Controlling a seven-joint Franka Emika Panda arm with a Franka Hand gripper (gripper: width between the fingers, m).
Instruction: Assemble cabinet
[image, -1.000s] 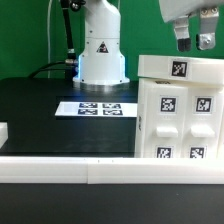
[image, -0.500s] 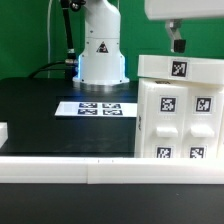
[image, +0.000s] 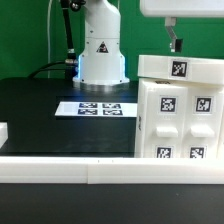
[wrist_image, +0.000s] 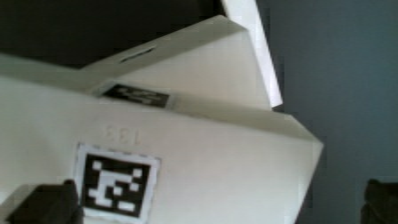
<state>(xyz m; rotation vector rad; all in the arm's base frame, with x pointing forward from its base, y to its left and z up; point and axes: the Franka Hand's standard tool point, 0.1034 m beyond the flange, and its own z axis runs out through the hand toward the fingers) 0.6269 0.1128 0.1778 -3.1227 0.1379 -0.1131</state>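
One cabinet (image: 178, 115) sits on the surface (image: 40, 115) at exterior view's right. Tool (image: 176, 44) hovers just above it, fingers apart, empty. Risk: off-centre descent clips the top edge, shoves it.

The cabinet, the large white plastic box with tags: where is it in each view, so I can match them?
Exterior view: the large white plastic cabinet stands at the exterior view's right, on the black table, below the gripper.
Wrist view: the cabinet fills most of the frame, seen close.
Shared landmark: the cabinet's black-and-white square tags.
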